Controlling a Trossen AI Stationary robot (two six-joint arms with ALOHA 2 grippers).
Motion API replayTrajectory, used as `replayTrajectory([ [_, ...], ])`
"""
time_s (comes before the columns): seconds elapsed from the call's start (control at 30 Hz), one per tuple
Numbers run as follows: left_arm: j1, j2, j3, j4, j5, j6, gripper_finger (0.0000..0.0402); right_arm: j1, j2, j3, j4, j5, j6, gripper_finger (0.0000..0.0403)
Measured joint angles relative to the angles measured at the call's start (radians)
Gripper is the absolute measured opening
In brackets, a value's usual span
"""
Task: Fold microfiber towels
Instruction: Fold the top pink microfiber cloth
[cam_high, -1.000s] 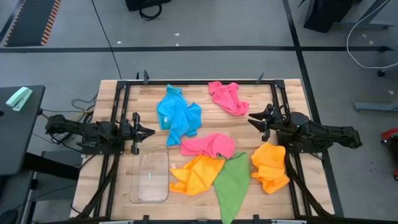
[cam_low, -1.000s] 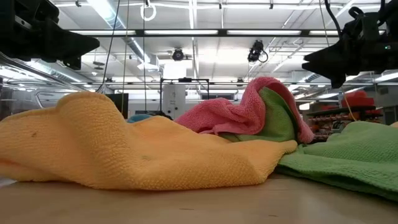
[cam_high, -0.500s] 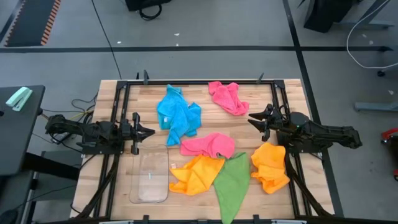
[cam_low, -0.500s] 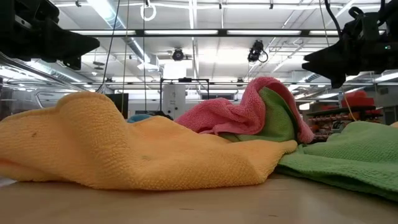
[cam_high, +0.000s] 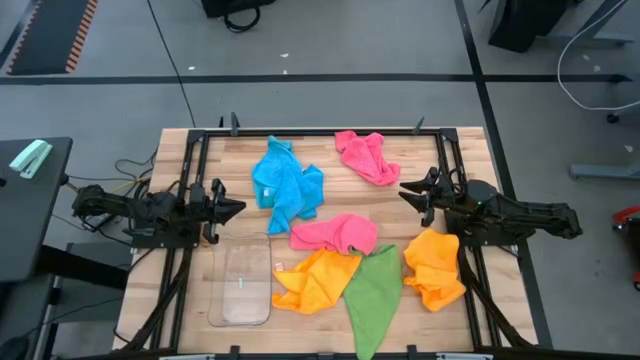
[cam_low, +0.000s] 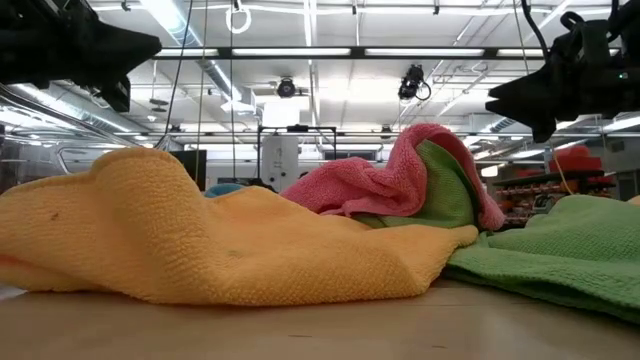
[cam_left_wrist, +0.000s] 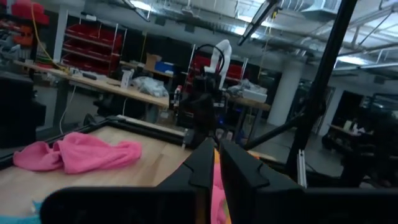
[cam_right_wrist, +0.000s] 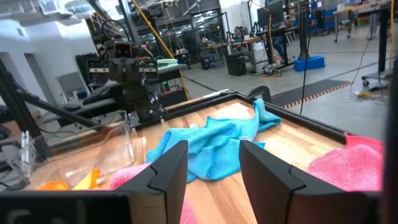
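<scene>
Hovering above the surface, the left end effector is clenched on nothing and the right end effector released, crumpled microfiber towels between them.

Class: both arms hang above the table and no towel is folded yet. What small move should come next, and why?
Probably lower the right gripper, open and empty, toward the pink towel just ahead of it. That towel lies alone, while the other pink towel, orange towel and green towel overlap. The left gripper waits shut.
</scene>
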Motion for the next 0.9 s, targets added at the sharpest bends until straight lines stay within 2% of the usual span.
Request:
replayTrajectory([
  [0.2,0.000,0.000,0.000,-0.002,0.000,0.002,0.0026,0.000,0.000,0.000,0.017,0.000,0.001,0.0153],
  [0.3,0.000,0.000,0.000,0.009,0.000,0.003,0.0020,0.000,0.000,0.000,0.025,0.000,0.050,0.0153],
  [0.6,-0.019,0.000,0.000,0.013,0.004,0.131,0.0018,0.000,0.000,0.000,0.044,0.000,0.118,0.0153],
  [0.9,-0.018,0.000,0.000,0.015,0.178,0.151,0.0017,0.034,0.018,0.000,0.107,-0.121,0.153,0.0153],
])
